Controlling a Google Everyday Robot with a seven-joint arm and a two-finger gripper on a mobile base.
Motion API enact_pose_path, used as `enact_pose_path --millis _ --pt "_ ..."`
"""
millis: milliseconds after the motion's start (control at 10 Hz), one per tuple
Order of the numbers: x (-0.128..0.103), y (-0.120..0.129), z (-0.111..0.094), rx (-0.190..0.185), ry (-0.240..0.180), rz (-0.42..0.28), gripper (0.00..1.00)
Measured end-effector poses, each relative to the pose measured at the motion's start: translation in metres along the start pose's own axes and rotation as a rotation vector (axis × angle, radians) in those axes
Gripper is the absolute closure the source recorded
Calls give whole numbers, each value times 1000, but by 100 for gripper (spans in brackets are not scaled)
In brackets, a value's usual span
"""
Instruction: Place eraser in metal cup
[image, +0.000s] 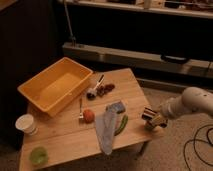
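My gripper (151, 119) is at the table's right front corner, at the end of the pale arm (187, 104) that reaches in from the right. It is shut on the eraser (148, 114), a small dark block with pale stripes, held just above the table edge. The metal cup (91, 94), a short grey cylinder with a dark inside, stands near the table's middle back, beside the yellow bin. It is well to the left of my gripper and apart from it.
A yellow bin (35, 97) fills the back left. Reddish grapes (105, 89) lie right of the metal cup. An orange ball (88, 115), a blue-grey pad (116, 106), a grey cloth (105, 131) and a green pepper (121, 124) lie mid-table. A white cup (25, 123) and a green cup (38, 155) stand front left.
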Motion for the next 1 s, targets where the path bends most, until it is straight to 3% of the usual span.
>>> enact_pose_path --millis 500,900,1000 --pt "3 2 4 21 -2 1 96" --pt "-1 2 5 24 12 -18 57" --pt "-1 2 6 24 17 -21 42"
